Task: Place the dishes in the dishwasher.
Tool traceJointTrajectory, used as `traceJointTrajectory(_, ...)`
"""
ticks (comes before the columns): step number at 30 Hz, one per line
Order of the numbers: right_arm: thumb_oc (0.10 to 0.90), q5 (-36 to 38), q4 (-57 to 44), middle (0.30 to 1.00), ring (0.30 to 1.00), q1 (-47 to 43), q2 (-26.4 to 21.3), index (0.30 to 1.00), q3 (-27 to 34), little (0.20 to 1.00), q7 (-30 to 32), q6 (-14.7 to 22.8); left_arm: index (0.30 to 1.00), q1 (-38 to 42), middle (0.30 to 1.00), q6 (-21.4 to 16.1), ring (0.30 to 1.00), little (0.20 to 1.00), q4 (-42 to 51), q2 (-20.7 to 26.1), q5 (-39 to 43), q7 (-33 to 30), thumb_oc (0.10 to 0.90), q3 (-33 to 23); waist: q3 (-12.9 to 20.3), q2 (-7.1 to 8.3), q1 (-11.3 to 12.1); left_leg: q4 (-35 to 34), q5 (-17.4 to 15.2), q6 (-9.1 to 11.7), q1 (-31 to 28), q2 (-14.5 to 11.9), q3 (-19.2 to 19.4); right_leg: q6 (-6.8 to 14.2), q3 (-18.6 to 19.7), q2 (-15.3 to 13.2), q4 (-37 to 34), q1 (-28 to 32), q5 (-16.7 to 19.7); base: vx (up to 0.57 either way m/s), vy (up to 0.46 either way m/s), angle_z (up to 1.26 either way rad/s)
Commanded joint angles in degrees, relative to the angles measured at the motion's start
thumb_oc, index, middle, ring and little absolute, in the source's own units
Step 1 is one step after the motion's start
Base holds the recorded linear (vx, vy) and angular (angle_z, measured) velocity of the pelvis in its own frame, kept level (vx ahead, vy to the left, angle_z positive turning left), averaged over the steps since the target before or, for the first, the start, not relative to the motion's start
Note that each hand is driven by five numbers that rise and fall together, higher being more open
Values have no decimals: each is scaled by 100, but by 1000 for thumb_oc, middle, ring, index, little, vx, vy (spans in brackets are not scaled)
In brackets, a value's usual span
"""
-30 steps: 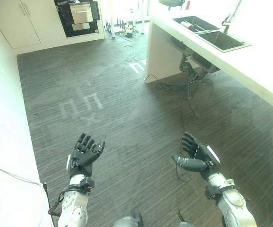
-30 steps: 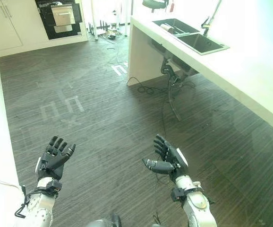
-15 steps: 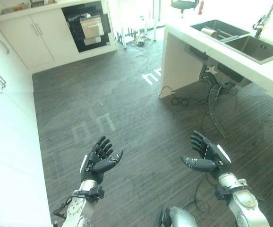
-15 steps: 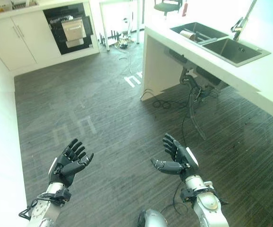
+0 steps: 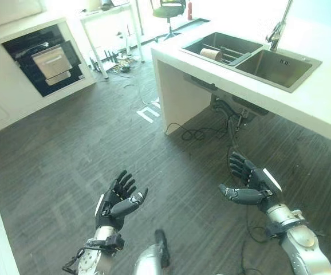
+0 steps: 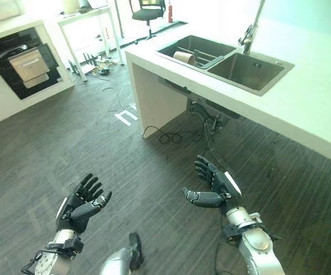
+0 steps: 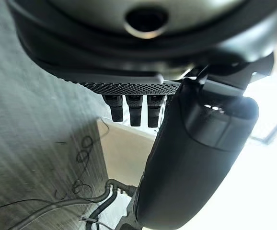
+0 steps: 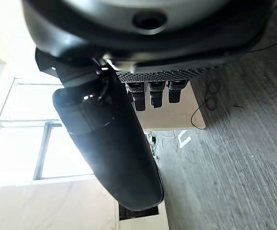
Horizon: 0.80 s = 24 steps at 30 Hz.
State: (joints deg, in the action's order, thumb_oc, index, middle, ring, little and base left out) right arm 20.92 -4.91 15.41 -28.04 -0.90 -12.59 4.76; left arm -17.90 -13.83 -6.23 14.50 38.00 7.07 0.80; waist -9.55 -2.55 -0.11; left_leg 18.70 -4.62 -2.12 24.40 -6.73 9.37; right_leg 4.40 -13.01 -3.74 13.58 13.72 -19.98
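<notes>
Two hands up over dark wood-grain floor (image 5: 85,143), both empty: left hand (image 5: 115,202) low and near, fingers spread and straight, thumb out; right hand (image 5: 250,184) across from it, well apart, fingers likewise loose and splayed, thumb pointing inward. Ahead and to the right, a white worktop (image 5: 326,97) with a double sink (image 5: 280,66) sunk into it, tap (image 5: 278,28) standing at the back edge. In the far basin (image 5: 220,47), a pale cylinder lying on its side against what looks like a rack or bars, too small to tell more. Under the worktop, a tangle of hoses and pipes (image 5: 234,114) hanging down, loose cords (image 5: 197,133) trailing on the floor just beside the white end panel (image 5: 180,97). Further off on the left, a dark built-in appliance (image 5: 42,60) set in pale cabinets, door area showing a lighter panel. Beyond, a white table (image 5: 105,17), clutter on the floor beneath it, and an office chair (image 5: 168,8) at the back. White tape marks (image 5: 148,112) on the floor near the worktop's corner.
</notes>
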Motion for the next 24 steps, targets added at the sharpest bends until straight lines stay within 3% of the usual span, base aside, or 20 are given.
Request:
traceJointTrajectory(1, 800, 271, -520, 900, 900, -625, 57, 900, 330, 900, -48, 620, 900, 385, 900, -777, 900, 900, 678, 448, 4, 166, 800, -208, 205, 288, 143, -151, 112, 684, -970, -161, -44, 49, 201, -285, 361, -1384, 862, 211, 320, -68)
traceJointTrajectory(3, 800, 332, -576, 900, 900, -616, 95, 900, 365, 900, -21, 577, 900, 528, 900, -688, 900, 900, 644, 545, -1, 159, 800, -215, 270, 289, 134, -151, -40, 552, -1083, -34, -37, 164, 155, -441, 361, -1281, 889, 266, 310, -18)
traceJointTrajectory(6, 800, 277, -627, 900, 900, -621, 365, 900, 331, 900, 121, 554, 900, 920, 900, -462, 900, 900, 464, 641, -156, 180, 800, -153, 328, 348, 121, -151, -202, 313, -1254, 201, -85, 299, -7, -668, 361, -992, 1293, 303, 284, 40)
traceJointTrajectory(7, 800, 218, -632, 900, 900, -618, 421, 900, 302, 900, 179, 561, 900, 987, 900, -462, 900, 900, 432, 651, -232, 194, 800, -109, 325, 346, 115, -151, -218, 255, -1289, 270, -154, 298, -20, -692, 361, -946, 1492, 330, 283, 49)
traceJointTrajectory(8, 800, 207, -709, 900, 900, -630, 506, 900, 271, 900, 208, 469, 900, 1004, 900, -417, 900, 900, 513, 646, -357, 154, 800, -85, 345, 256, 105, -151, -261, 165, -1387, 343, -275, 285, -73, -696, 361, -760, 2016, 427, 436, 51)
traceJointTrajectory(9, 800, 167, -786, 900, 900, -588, 595, 900, 208, 900, 165, 463, 900, 975, 900, -446, 900, 900, 615, 647, -508, 75, 800, -50, 265, 181, 83, -151, -383, 13, -1599, 500, -411, 282, 15, -806, 1383, -1057, 2323, 339, 376, 69)
traceJointTrajectory(12, 800, 84, -835, 900, 900, -593, 612, 900, 95, 900, 106, 484, 900, 921, 900, -495, 900, 900, 795, 652, -686, -80, 800, -26, 216, 121, 57, -151, -450, -27, -1728, 546, -432, 221, 1, -672, 1949, -1646, 2380, 177, 191, 28)
traceJointTrajectory(14, 800, 106, -902, 900, 900, -614, 560, 900, 37, 900, 174, 471, 900, 899, 900, -459, 900, 900, 944, 725, -644, -184, 800, -52, 172, 167, 57, -151, -450, 9, -1785, 549, -440, 154, -150, -411, 1486, -1777, 2177, 198, 11, 7)
traceJointTrajectory(16, 800, 188, -884, 900, 900, -693, 496, 900, 54, 900, 189, 523, 900, 933, 900, -447, 900, 900, 1023, 791, -662, -250, 800, -117, 84, 299, 53, -151, -552, 71, -1929, 557, -365, 195, -503, -282, 362, -1788, 2220, 290, -122, -3)
traceJointTrajectory(17, 800, 290, -880, 900, 900, -696, 396, 900, 108, 900, 196, 661, 900, 874, 900, -496, 900, 900, 1084, 823, -733, -241, 800, -144, -12, 503, 31, -151, -721, 99, -2089, 671, -179, 307, -595, -568, 361, -2291, 2209, 296, -180, -24)
traceJointTrajectory(19, 800, 385, -946, 900, 900, -675, 338, 900, 163, 900, 190, 734, 900, 802, 900, -511, 900, 900, 1175, 832, -751, -258, 800, -157, -39, 610, -22, -151, -884, 93, -2226, 736, -57, 425, -591, -808, 361, -2787, 2463, 252, -144, -53)
traceJointTrajectory(21, 800, 419, -1053, 900, 900, -667, 352, 900, 215, 900, 200, 798, 900, 798, 900, -534, 900, 900, 1245, 841, -834, -314, 800, -153, -45, 618, -108, -151, -1039, 57, -2366, 768, -54, 479, -531, -946, 361, -3151, 2696, 286, -128, -17)
traceJointTrajectory(24, 800, 412, -1095, 900, 900, -671, 332, 900, 230, 900, 306, 871, 900, 821, 900, -566, 900, 900, 1302, 865, -856, -325, 800, -156, -29, 603, -94, -151, -1236, 50, -2540, 748, 0, 489, -615, -955, 361, -3060, 2501, 338, -174, 15)
